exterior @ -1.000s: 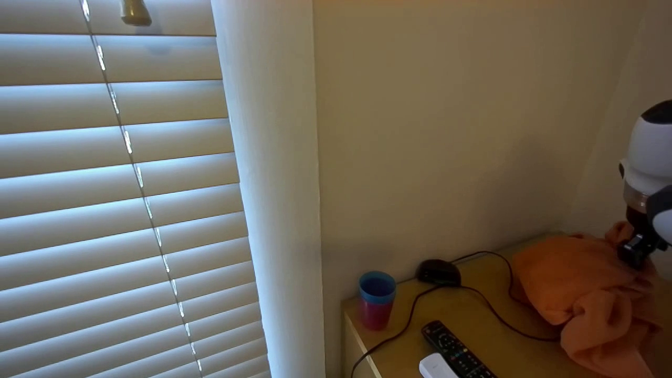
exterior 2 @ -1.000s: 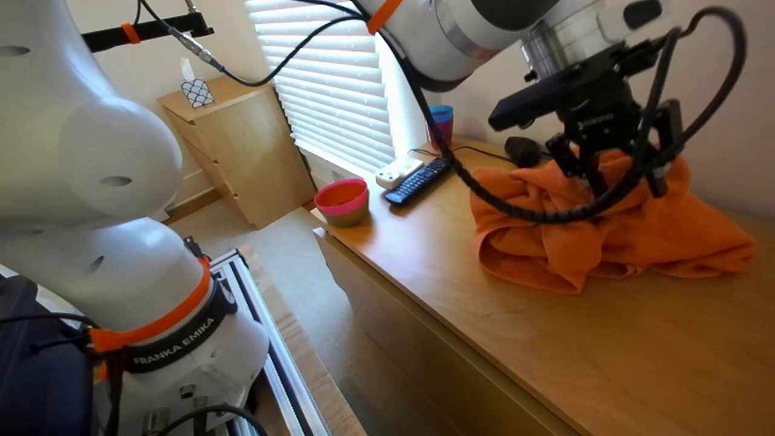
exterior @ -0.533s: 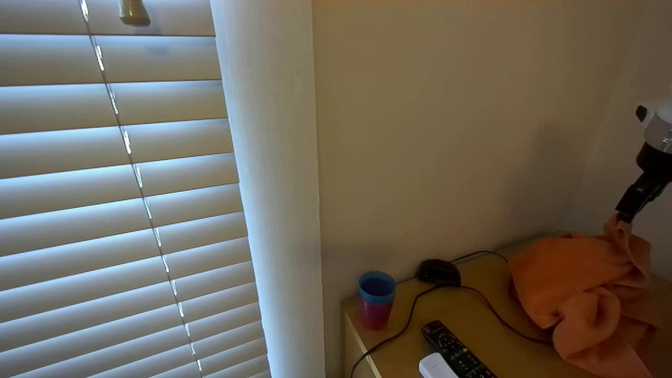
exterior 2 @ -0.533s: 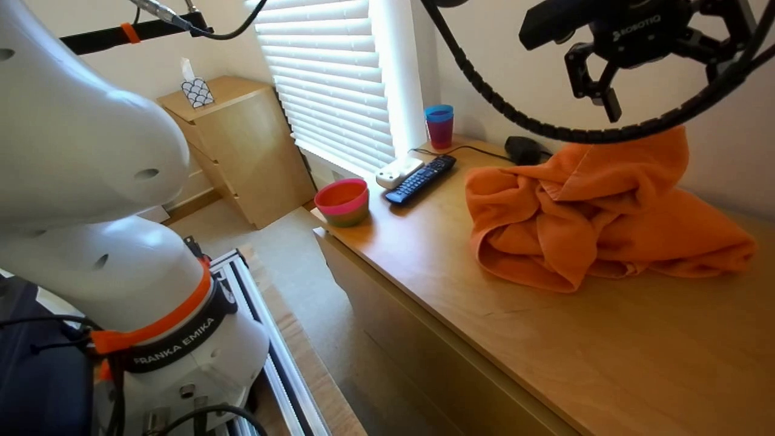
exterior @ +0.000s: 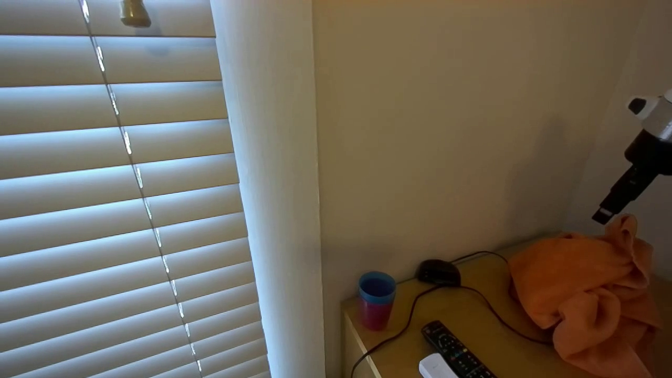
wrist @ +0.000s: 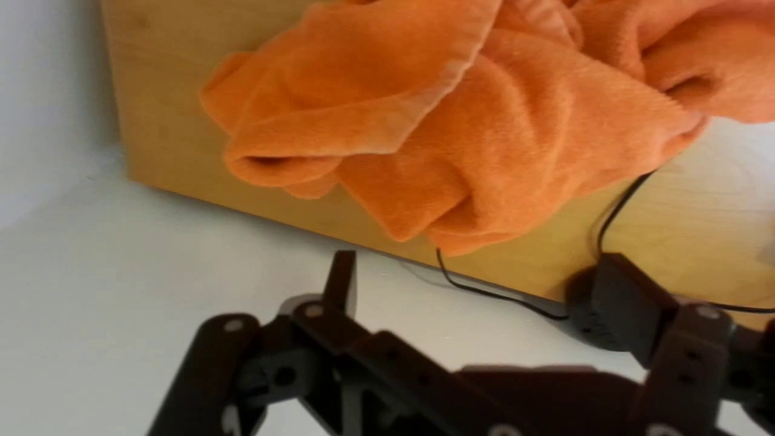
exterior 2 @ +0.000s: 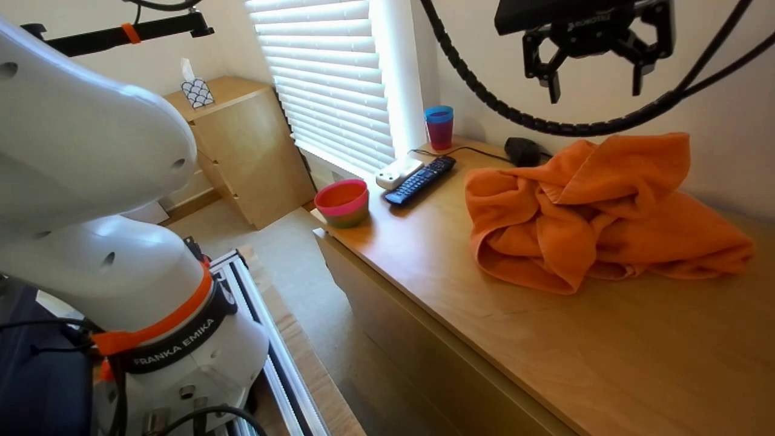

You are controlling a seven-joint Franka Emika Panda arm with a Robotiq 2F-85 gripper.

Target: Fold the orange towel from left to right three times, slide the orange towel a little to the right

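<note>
Nearby, at left, the white arm base (exterior 2: 215, 360) was seen, belted with an orange strap (exterior 2: 118, 342). To the right, the orange towel (exterior 2: 611, 218) was heaped in loose, rumpled folds on the bench (exterior 2: 605, 357). Above it and clear of its folds, the fingers (exterior 2: 553, 91) were held wide apart. Left of the towel, a pink-rimmed bowl (exterior 2: 342, 209) was set near the bench's edge; farther off, a black remote (exterior 2: 421, 180) was laid just beside a white block (exterior 2: 397, 173). Toward the wall (exterior: 446, 131), a black device (exterior 2: 524, 151) was placed near the towel, and left of the device a blue-rimmed cup (exterior 2: 440, 129) was stood upright. Farthest, a tissue box (exterior 2: 197, 94) was perched on a chest of drawers (exterior 2: 254, 157), left of the window blind (exterior 2: 330, 72).
</note>
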